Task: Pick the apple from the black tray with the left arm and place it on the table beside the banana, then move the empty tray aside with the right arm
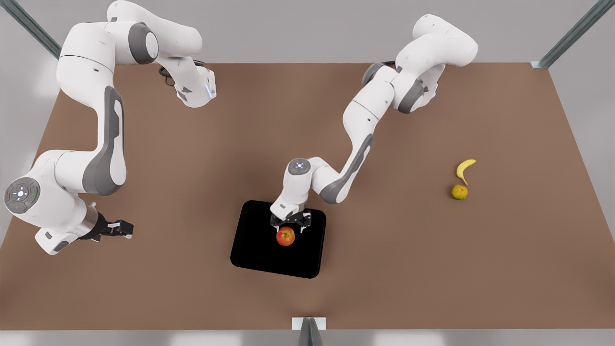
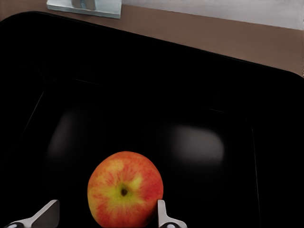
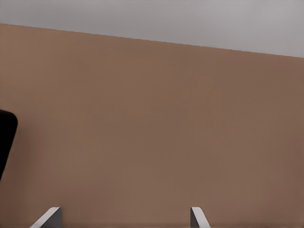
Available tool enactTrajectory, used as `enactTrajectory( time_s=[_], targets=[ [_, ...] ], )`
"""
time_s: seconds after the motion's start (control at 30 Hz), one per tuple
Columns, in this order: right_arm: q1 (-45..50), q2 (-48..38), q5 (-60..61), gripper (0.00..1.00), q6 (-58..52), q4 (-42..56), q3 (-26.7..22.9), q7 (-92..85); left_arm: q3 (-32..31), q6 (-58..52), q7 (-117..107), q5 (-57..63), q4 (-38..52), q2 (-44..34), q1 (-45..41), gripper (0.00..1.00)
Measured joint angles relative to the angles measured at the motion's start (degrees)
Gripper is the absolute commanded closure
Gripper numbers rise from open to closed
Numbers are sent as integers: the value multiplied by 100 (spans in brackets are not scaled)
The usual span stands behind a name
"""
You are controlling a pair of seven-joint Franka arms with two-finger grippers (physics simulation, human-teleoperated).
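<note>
The black tray (image 1: 269,250) lies on the brown surface (image 1: 432,269) toward the near edge, a little to the front view's left of the middle. The apple (image 1: 285,236) sits inside the tray, on its floor, nearer the far rim than the near one. In the left wrist view the apple (image 2: 125,189) shows its stem hollow and yellow blush, with the tray's glossy floor (image 2: 190,118) spreading around it.

The left claw (image 1: 291,222) hangs over the tray right at the apple, pointing down, on the arm that reaches in from the far right of the front view. It is released: its fingertips (image 2: 164,216) stand spread on either side of the fruit, one tip just beside the apple's flank, the other with a clear gap to it.

The right claw (image 1: 126,229) hovers near the front view's left edge, well apart from the tray, turned sideways toward it; this arm waits. It too is released, its fingertips (image 3: 198,217) parted with bare surface (image 3: 152,118) between them and a corner of the tray (image 3: 5,137) at the frame's edge.

Farther off, toward the front view's right, the banana (image 1: 464,169) lies on the surface, with a dull yellow-green round fruit (image 1: 459,192) just beside it on the near side.
</note>
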Motion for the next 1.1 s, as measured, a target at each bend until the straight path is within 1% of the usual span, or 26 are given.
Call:
enactTrajectory(
  time_s=[0.27, 0.4, 0.73, 0.77, 0.8, 0.87, 0.9, 1.03, 1.1],
  targets=[
    [0, 5, -3, 0, -5, 0, -24, -10, 82, 545, -184, 1, 118, 155, 10, 0],
    [0, 8, -6, 0, -5, 0, -26, -13, 255, 766, -252, 2, 169, 235, 11, 0],
    [0, 9, -8, 0, -6, 0, -41, -19, 470, 1075, -439, 3, 268, 553, -82, 0],
    [0, 9, -8, 0, -6, 0, -44, -20, 483, 1094, -455, 3, 268, 567, -88, 3],
    [0, 9, -8, 0, -6, 0, -47, -20, 496, 1111, -472, 3, 269, 574, -100, 14],
    [0, 9, -6, 0, -6, 0, -50, -21, 513, 1135, -508, 11, 270, 578, -110, 26],
    [0, 9, -3, 0, -6, 0, -51, -21, 521, 1141, -529, 17, 270, 575, -116, 30],
    [0, 9, -5, 0, -3, 0, -36, -22, 559, 1001, -553, 31, 256, 418, -121, 30],
    [0, 9, -4, 0, -5, 0, -23, -23, 528, 715, -503, 16, 230, 177, -123, 28]
  ],
)
